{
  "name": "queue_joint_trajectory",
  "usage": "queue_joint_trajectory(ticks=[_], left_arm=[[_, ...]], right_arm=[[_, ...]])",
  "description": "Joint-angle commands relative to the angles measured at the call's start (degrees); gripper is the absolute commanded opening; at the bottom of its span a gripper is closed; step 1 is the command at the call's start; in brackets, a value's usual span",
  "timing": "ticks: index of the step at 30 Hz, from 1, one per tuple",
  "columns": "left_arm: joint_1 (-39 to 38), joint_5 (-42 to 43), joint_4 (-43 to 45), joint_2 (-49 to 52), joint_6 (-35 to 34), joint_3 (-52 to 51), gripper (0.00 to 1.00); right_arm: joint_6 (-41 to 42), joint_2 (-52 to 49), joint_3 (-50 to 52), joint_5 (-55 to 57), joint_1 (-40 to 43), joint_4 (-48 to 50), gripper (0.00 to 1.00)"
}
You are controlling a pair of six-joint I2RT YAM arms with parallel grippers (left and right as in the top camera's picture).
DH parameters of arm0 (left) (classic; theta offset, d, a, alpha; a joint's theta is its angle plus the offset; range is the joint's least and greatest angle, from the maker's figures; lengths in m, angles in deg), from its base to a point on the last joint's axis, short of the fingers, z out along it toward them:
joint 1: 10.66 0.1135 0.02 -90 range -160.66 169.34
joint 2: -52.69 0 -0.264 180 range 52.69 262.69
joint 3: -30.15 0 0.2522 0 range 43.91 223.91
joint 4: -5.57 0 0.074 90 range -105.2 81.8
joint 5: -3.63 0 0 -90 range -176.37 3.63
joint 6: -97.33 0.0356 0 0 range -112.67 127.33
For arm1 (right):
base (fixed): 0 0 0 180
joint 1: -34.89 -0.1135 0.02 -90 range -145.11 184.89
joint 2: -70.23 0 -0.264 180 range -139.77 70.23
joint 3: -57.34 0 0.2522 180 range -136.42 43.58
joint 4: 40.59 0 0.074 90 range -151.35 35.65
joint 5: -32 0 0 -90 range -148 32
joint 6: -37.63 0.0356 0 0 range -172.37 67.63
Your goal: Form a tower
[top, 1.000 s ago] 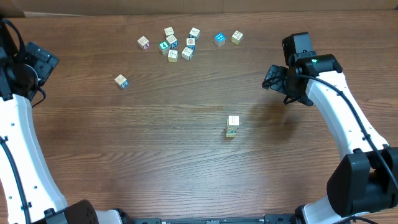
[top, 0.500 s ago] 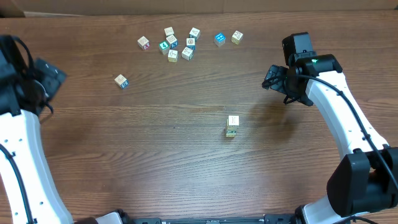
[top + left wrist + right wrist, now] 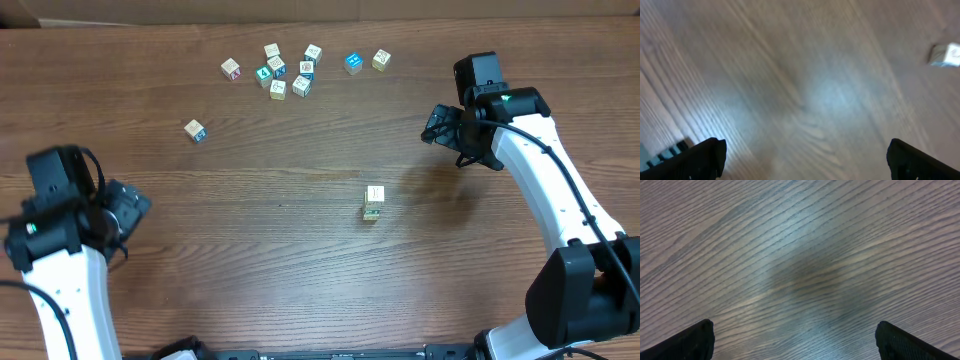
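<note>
Overhead view: a brown wooden table [image 3: 250, 230] seen from above. The tower [image 3: 373, 202], a narrow stack of pale wooden cubes one cube wide, stands a little right of the table's middle, well apart from everything else. Its long axis is upright, with the cream top face toward the camera and a yellowish side face toward the near edge. The number of cubes in it cannot be told. A faint mark on the top face is too small to read.

Along the far edge lies a scatter of loose cubes [image 3: 288, 72] with coloured prints, too small to read, and a blue cube [image 3: 353, 63] just to their right. One single cube [image 3: 194, 130] sits alone toward the left edge.

The left gripper [image 3: 135, 205] hangs near the left edge, pointing toward the middle. The right gripper [image 3: 432, 127] hangs toward the right edge, well apart from the tower. It holds nothing.

Left wrist view: blurred wood grain. Two dark fingers [image 3: 705, 156] sit in the bottom corners, spread wide with only bare table between them. A pale blurred cube [image 3: 946, 55] shows at the right edge.

Right wrist view: sharp wood grain with a soft shadow in the middle. The fingers [image 3: 690, 341] stand wide apart in the bottom corners, holding nothing.
</note>
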Motion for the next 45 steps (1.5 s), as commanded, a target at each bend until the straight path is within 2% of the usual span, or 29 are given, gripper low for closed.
queue_joint_trajectory(ticks=[1,9,15,28,45], left_arm=[[-0.1,-0.5,0.1,-3.8,1.1,-5.0,0.99],[-0.1,-0.5,0.1,-10.4,1.1,-17.8,0.99],[-0.1,-0.5,0.1,-9.8,1.1,-22.5,1.00],[-0.1,-0.5,0.2,-6.2,1.1,-23.1,1.00],[-0.1,-0.5,0.4,-7.8,1.1,-23.5,0.99]], right_arm=[[0.0,0.4,0.2,1.0,-0.1,0.0,1.00],[0.0,0.5,0.2,1.0,-0.1,0.1,1.00],[0.0,0.4,0.2,1.0,-0.1,0.1,1.00],[0.0,0.5,0.2,1.0,-0.1,0.1,1.00],[0.0,0.4,0.2,1.0,-0.1,0.1,1.00]])
